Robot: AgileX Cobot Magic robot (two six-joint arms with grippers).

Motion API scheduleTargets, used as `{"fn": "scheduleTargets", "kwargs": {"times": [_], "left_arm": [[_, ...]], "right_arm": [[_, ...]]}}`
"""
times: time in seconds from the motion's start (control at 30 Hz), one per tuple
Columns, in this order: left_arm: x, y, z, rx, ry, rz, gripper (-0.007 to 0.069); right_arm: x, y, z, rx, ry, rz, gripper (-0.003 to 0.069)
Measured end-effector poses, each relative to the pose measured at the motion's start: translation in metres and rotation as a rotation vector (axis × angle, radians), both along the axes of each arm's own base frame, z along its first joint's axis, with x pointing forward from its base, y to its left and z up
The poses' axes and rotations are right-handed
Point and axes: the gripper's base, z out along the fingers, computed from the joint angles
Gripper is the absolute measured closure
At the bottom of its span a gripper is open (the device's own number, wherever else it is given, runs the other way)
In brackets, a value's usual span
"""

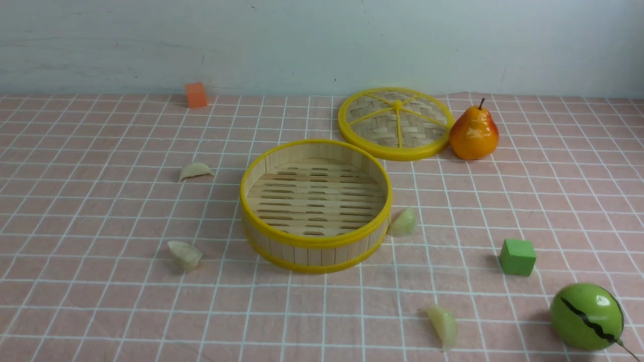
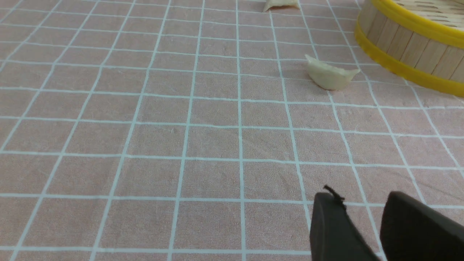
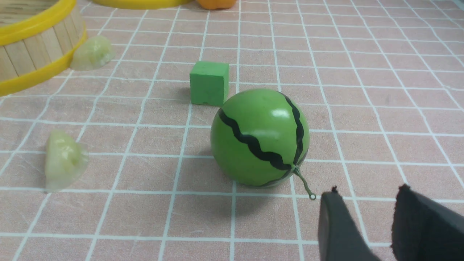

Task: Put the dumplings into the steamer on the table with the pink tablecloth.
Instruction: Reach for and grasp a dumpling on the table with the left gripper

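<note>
Low, left pincer (image 2: 362, 198) and right pincer (image 3: 368, 193) parted.

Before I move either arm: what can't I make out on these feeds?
- Front view: both arms out of frame; near wall of the steamer hides its front floor.
- Left wrist view: farther dumpling cropped by the edge; left pincer tips only.
- Right wrist view: pear almost wholly cropped; right pincer tips only.

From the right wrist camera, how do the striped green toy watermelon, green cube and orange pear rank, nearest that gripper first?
1. Striped green toy watermelon, just ahead of the right gripper.
2. Green cube, just beyond it.
3. Orange pear, far back.
</note>
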Motion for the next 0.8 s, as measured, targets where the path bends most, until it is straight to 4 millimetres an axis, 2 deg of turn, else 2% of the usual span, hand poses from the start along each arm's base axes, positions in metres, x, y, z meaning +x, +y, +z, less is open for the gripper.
{"fn": "scheduleTargets", "kwargs": {"times": [0.8], "left_arm": [[0.0, 0.0, 0.0, 0.0, 0.0, 0.0, 0.0407]], "right_arm": [[0.0, 0.0, 0.0, 0.0, 0.0, 0.0, 0.0419]]}}
